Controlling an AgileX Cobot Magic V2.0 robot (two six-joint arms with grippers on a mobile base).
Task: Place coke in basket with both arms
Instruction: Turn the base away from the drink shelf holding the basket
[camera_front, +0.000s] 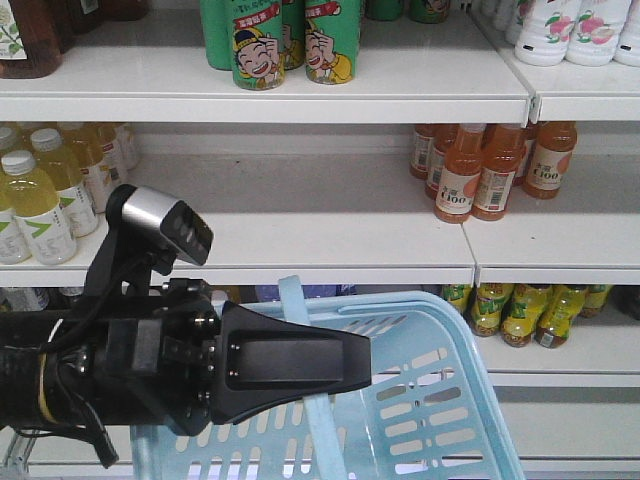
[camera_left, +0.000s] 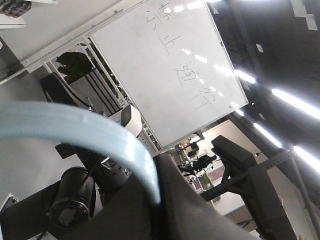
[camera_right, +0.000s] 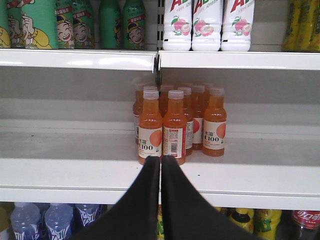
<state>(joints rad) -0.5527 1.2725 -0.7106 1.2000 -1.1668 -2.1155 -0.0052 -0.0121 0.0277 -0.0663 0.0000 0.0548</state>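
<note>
Left hand (camera_front: 345, 365) clamps basket handle (camera_front: 296, 300); right hand (camera_right: 160, 172) closed.

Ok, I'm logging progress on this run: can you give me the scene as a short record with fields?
left gripper: shut on the handle of the basket
right gripper: shut, empty, facing the orange bottles
basket: light blue, in front of the shelves, nothing seen in its visible part
orange bottles: upright, clustered on the shelf ahead
possible target: red-labelled bottle below that shelf, far right, too cropped to identify
</note>
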